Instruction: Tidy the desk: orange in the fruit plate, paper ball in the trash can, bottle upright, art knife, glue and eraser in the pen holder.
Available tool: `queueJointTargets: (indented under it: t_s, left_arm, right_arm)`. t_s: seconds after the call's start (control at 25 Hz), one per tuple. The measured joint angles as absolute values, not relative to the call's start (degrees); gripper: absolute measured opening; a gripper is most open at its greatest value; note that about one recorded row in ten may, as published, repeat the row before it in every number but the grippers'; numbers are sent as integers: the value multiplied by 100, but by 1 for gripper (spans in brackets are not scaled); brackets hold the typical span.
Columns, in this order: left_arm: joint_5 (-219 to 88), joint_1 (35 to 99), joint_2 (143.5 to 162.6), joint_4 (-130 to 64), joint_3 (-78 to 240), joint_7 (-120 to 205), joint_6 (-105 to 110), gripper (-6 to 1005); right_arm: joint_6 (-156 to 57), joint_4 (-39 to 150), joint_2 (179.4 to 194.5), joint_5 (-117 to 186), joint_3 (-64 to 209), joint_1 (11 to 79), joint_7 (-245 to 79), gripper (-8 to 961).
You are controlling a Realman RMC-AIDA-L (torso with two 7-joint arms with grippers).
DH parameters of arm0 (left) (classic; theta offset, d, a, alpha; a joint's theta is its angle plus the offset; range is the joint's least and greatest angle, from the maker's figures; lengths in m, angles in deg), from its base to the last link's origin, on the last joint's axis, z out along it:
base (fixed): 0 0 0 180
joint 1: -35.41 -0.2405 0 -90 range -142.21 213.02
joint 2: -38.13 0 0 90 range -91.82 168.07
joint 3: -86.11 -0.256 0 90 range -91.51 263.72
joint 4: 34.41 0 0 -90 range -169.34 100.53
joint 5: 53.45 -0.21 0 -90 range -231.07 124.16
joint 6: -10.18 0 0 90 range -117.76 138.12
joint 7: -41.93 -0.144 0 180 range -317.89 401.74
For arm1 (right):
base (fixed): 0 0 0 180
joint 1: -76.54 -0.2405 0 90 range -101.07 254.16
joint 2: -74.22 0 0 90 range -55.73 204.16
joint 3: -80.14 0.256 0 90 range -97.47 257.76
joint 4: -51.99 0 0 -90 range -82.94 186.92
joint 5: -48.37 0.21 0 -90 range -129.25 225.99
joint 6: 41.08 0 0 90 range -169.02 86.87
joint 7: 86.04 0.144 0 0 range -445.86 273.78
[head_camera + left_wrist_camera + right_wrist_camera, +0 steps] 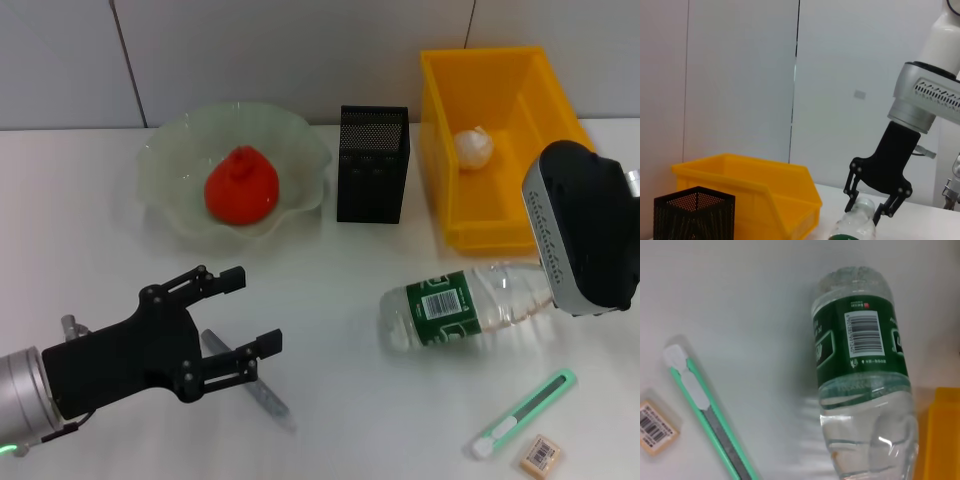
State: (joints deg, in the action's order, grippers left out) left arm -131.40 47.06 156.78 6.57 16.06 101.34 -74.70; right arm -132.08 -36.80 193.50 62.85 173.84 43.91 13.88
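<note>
The orange [240, 188] rests in the fruit plate [165, 160]. The paper ball [474, 147] lies in the trash can [500, 215]. The bottle [465, 305] lies on its side in front of the can. In the left wrist view my right gripper [867, 207] is partly closed, its fingers straddling the bottle's [857, 225] clear end. In the head view the right wrist [580, 230] hides them. My left gripper [253, 312] hovers open and empty at the front left, above a slim grey stick [262, 395]. The art knife [525, 412] and eraser [540, 453] lie at the front right. The pen holder [372, 165] stands between plate and can.
The right wrist view shows the bottle [865, 375], the art knife [710, 410], the eraser [655, 427] and a corner of the trash can [940, 435]. A white wall rises close behind the table.
</note>
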Motion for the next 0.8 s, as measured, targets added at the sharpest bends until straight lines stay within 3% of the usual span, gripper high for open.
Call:
queueJointTargets:
  t_s: [0.8]
  left_arm:
    - [-13079,4748,15669,681,1615,10134,-7467,828]
  right_arm:
    - [-13613,-4338,19322,6251,17628,4333,1414,436]
